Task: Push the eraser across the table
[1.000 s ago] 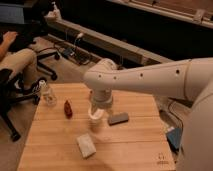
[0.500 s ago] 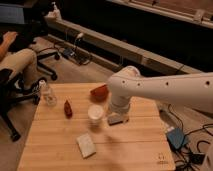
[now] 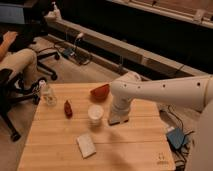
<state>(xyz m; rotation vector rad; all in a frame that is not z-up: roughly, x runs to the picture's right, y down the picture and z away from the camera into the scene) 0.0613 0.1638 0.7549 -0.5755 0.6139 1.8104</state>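
Note:
The table (image 3: 135,150) is a light wooden plank top that fills the lower part of the view. My white arm reaches in from the right and bends down toward the table. My gripper (image 3: 118,118) is above the table just right of the white cup (image 3: 94,113). The dark grey eraser shows only in part. The rest of it is covered by the gripper and wrist.
A red bag (image 3: 100,91) lies behind the cup. A small red bottle (image 3: 67,108) and a clear bottle (image 3: 48,94) stand at the left. A cream-white block (image 3: 86,145) lies near the front. A seated person (image 3: 15,60) is at the left edge.
My arm has swung right from above the cup and come down above the eraser. The eraser, visible before, is now partly covered. The cup is uncovered.

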